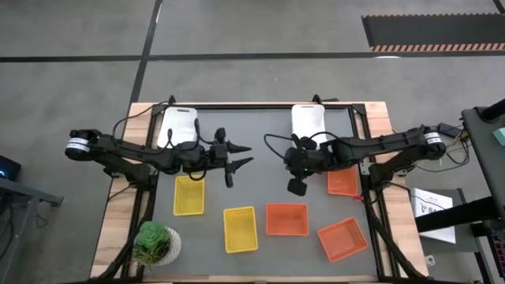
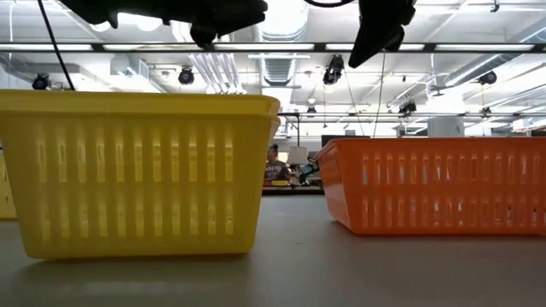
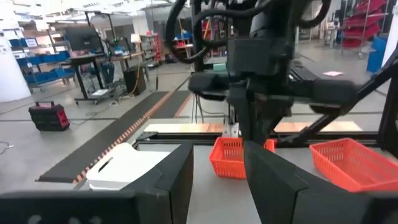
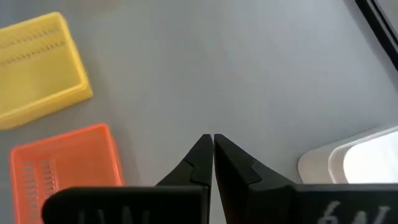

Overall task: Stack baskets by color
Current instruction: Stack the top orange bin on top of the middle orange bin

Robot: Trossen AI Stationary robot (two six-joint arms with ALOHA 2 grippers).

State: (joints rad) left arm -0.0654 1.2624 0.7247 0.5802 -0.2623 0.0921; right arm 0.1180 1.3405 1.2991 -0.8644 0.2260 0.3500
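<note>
Two white baskets [image 1: 180, 126] [image 1: 309, 122] rest on their bottoms at the table's far edge. Two yellow baskets [image 1: 189, 195] [image 1: 240, 229] and three orange baskets [image 1: 286, 218] [image 1: 342, 239] [image 1: 342, 181] sit apart on the grey mat. My left gripper [image 1: 248, 155] hovers open and level above the mat's middle, to the right of the left white basket. My right gripper [image 1: 297, 188] is shut, slants down above bare mat [image 4: 212, 144], and holds nothing. It hangs between a white basket [image 4: 354, 158] and an orange basket [image 4: 65, 165].
A green potted plant [image 1: 155, 242] stands at the near left corner. The table's black frame rails [image 1: 371, 197] run along the mat's sides. Bare mat [image 1: 260, 181] lies between the two grippers. In the low view a yellow basket [image 2: 141, 170] and an orange basket [image 2: 435, 183] stand close to the camera.
</note>
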